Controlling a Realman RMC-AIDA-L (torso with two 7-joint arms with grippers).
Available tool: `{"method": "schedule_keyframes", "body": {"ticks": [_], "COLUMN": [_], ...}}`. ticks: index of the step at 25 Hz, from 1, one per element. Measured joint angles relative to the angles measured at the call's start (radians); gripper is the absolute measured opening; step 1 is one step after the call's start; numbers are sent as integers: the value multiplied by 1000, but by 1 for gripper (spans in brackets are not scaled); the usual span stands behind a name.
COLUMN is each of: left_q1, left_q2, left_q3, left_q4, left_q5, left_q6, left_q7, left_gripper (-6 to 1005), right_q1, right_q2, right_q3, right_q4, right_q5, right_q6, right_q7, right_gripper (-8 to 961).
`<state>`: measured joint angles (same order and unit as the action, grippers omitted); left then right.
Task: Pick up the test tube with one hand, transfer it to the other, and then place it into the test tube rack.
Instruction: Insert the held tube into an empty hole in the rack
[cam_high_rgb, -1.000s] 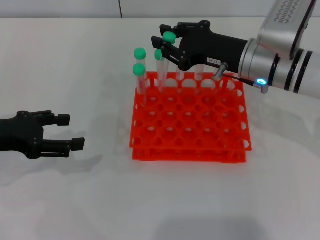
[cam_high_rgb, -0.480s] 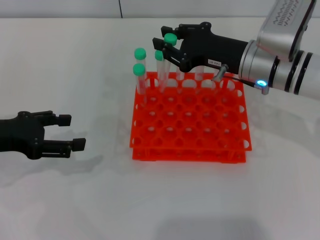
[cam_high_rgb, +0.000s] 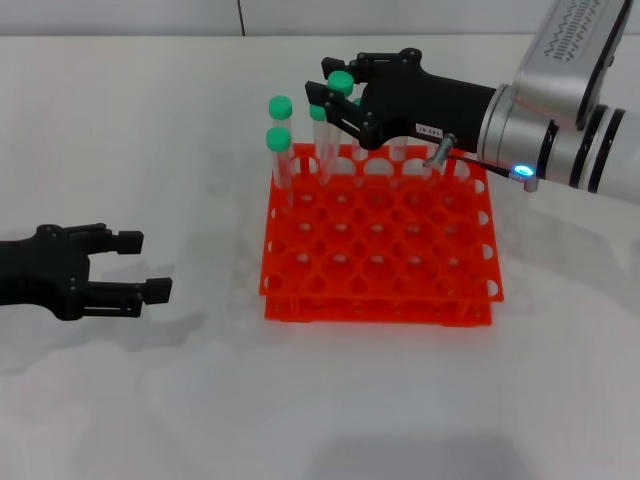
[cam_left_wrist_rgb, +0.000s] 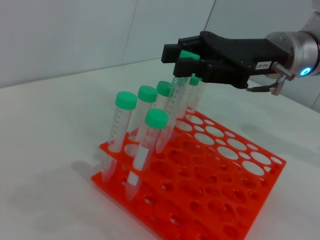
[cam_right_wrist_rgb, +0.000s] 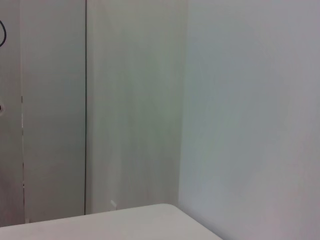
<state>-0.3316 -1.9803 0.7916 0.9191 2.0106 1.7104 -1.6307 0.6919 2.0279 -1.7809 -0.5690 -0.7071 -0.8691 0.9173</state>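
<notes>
**Tube held over the back of the rack**

Over on the left, the left gripper (cam_high_rgb: 140, 265) sits low above the white table (cam_high_rgb: 150, 130), well apart from the rack, its two fingers spread wide with nothing between them.

Moving right, the orange-red test tube rack (cam_high_rgb: 380, 250) stands on the table. Several green-capped tubes (cam_high_rgb: 279, 140) already stand in holes at its back left corner, leaning a little.

Above the rack's back row, the right gripper (cam_high_rgb: 335, 90) reaches in from the right, a small white label (cam_high_rgb: 428, 128) on its black body. Its fingers are closed on the test tube (cam_left_wrist_rgb: 175, 100) just under the green cap. From the left wrist camera the tube hangs tilted, its lower tip down among the standing tubes, near the rack's rear holes; whether it has entered one I cannot tell.
</notes>
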Motion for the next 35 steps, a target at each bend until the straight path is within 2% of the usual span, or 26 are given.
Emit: {"method": "schedule_keyframes", "body": {"ticks": [35], "left_q1": [-5], "left_q2": [3], "left_q3": [-2], "left_q4": [-3], "left_q5": [-1], "left_q6": [-3], "left_q7": [0], "left_gripper": [875], "right_q1": [-2], "right_q2": [0], "right_q3": [-17], "right_q4": [-2], "right_q5": [23], "right_q6": [-36], "right_q7": [-19], "right_gripper": [266]}}
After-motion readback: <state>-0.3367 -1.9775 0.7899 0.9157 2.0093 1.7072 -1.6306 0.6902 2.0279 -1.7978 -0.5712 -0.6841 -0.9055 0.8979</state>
